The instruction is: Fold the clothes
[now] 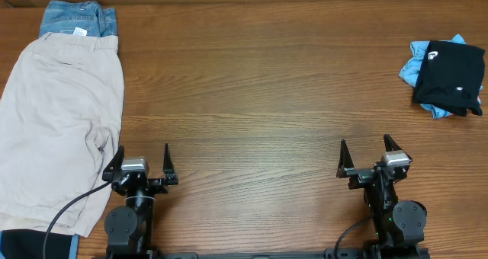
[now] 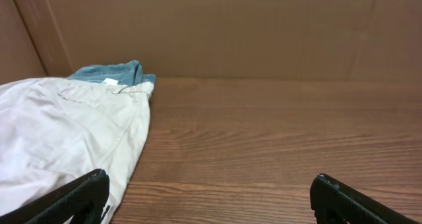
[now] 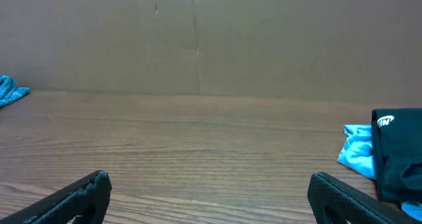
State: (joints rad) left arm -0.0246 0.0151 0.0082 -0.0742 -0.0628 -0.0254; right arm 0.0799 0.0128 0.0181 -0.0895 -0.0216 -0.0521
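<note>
Beige shorts point(image 1: 57, 122) lie spread flat at the table's left side, over blue denim point(image 1: 76, 18) at the far left corner. Both show in the left wrist view, shorts point(image 2: 59, 132) and denim point(image 2: 112, 72). A folded black T-shirt point(image 1: 451, 76) with a small white logo rests on a light-blue tee point(image 1: 415, 65) at the far right; they show in the right wrist view, black point(image 3: 399, 151) and blue point(image 3: 356, 151). My left gripper point(image 1: 142, 161) is open and empty by the shorts' right edge. My right gripper point(image 1: 367, 156) is open and empty, well short of the black T-shirt.
The wooden table point(image 1: 259, 84) stretches between the two piles. A brown wall point(image 3: 198, 39) stands behind the far edge. A dark and blue cloth point(image 1: 30, 244) shows at the near left corner under the shorts. A black cable point(image 1: 72, 206) crosses the shorts.
</note>
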